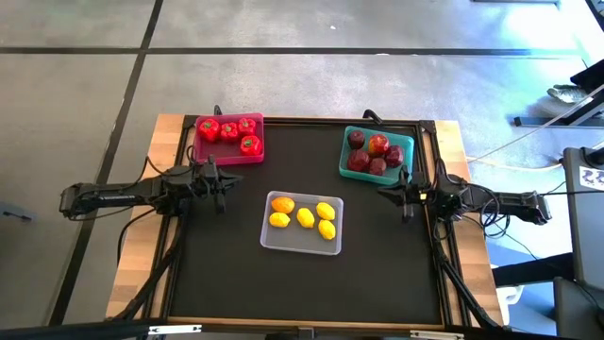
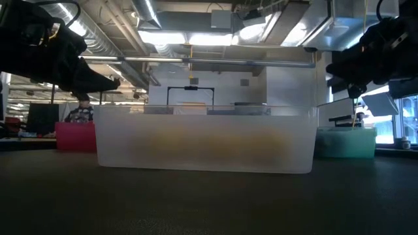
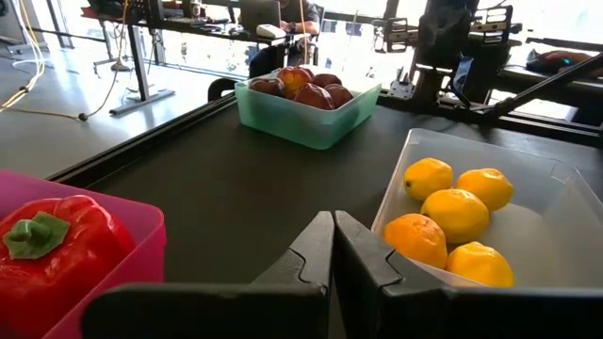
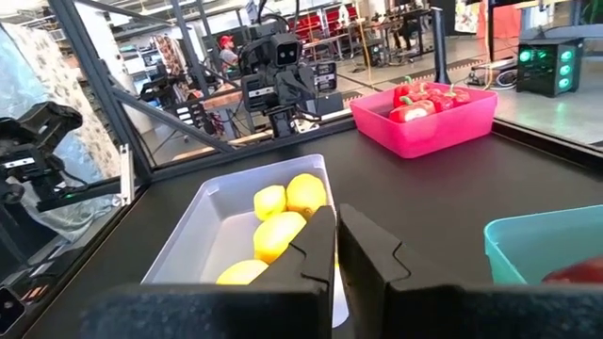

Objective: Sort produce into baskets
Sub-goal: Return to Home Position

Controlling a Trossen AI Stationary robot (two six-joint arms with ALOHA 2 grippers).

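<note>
Left gripper point(image 3: 334, 218) sits low over the black mat point(image 1: 236, 274), on the table's left side just beside the pink tray point(image 1: 229, 155). Its two dark, angular fingers are pressed flat together with nothing between them. Across the table the right gripper point(image 4: 336, 212) mirrors it, just beside the teal tray point(image 1: 346, 162), fingers likewise closed on nothing.

And look at the trays. The pink one is glossy moulded plastic with straight walls, and it holds four shiny red peppers point(image 1: 229, 130), lobed and topped with green stems. The teal tray, at the back right, carries a heap of round, dark red apples point(image 1: 376, 154), one showing a paler blush. Between the two arms sits the frosted see-through tray point(image 1: 274, 238) with five lemons point(image 1: 305, 217). They are oval with dimpled skin, one more orange than the rest, lying loosely on its smooth floor. The mat is matte and finely grained, framed by a pale wooden edge point(image 1: 168, 142).
</note>
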